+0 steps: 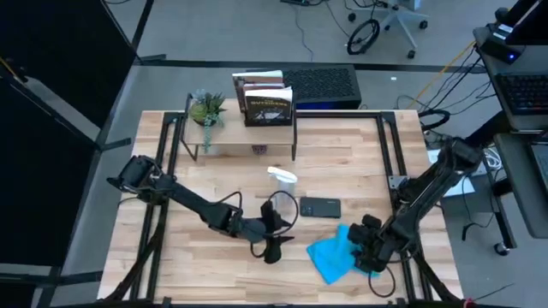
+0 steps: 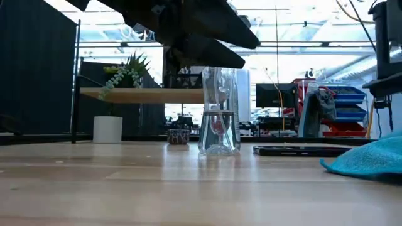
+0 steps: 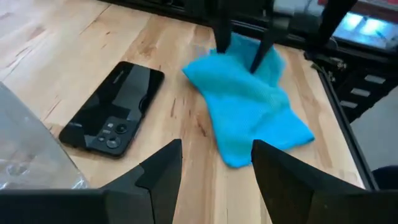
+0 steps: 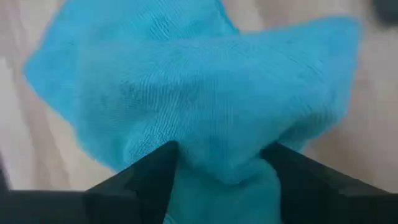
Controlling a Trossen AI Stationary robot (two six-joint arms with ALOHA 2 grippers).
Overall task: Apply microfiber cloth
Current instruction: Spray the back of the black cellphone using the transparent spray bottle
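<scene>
One microfiber cloth (image 1: 332, 257), one black phone (image 1: 320, 207), one clear spray bottle (image 1: 282, 178), one potted plant (image 1: 206, 109), two robot arms, one worktop (image 1: 342, 150), one shelf rack (image 1: 184, 128)

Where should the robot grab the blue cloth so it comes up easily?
Probably the raised fold of the microfiber cloth, from above. The right gripper already has its fingers either side of that bunched ridge, which gives them something to pinch; the flat edges lie tight against the table.

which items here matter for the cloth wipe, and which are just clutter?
In play:
microfiber cloth, between the open right gripper fingers
black phone, likely wipe target

Lying about:
clear spray bottle
potted plant
books on the shelf
left gripper, open, idle near the phone
</scene>
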